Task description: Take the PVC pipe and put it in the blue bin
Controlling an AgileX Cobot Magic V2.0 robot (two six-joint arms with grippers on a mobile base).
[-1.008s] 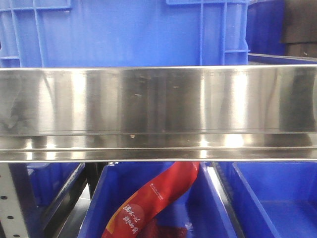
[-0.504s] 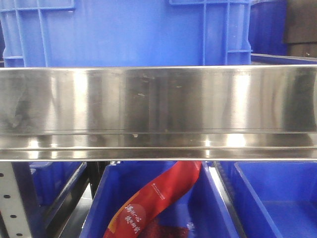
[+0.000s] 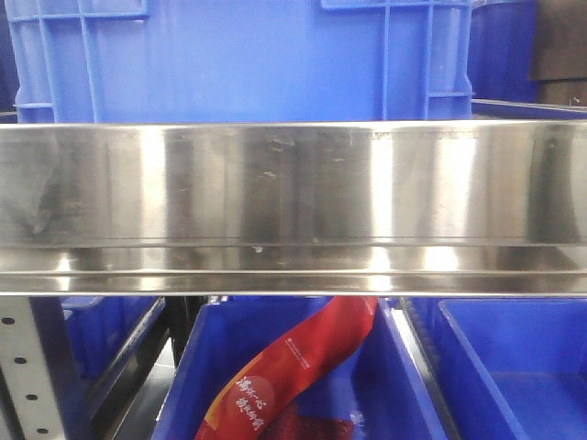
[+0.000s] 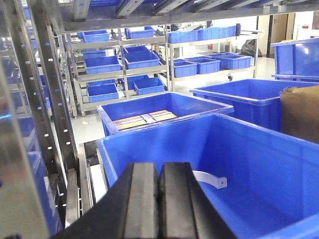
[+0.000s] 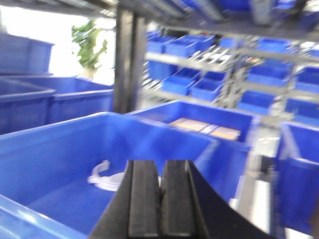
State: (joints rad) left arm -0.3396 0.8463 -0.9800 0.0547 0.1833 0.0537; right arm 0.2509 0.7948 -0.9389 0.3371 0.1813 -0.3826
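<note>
Both grippers are shut with nothing between their pads. My left gripper [image 4: 158, 167] hangs over an open blue bin [image 4: 164, 142]. On that bin's floor, just right of the fingers, lies a white curved plastic strip [image 4: 212, 179]. My right gripper [image 5: 160, 163] hovers over a blue bin [image 5: 70, 142] holding white curved plastic pieces [image 5: 102, 178], partly hidden behind its fingers. I cannot tell whether these white pieces are the PVC pipe. Neither gripper shows in the front view.
A steel shelf rail [image 3: 293, 206] fills the front view, with a blue crate [image 3: 229, 55] above it. Below it, a red packet [image 3: 293, 367] lies in a blue bin [image 3: 188, 367]. Racks of blue bins [image 4: 104, 64] stand behind, and a perforated steel post [image 4: 52, 99] at left.
In the front view the whole scene has drifted slightly to the right. Nothing has been taken hold of or let go.
</note>
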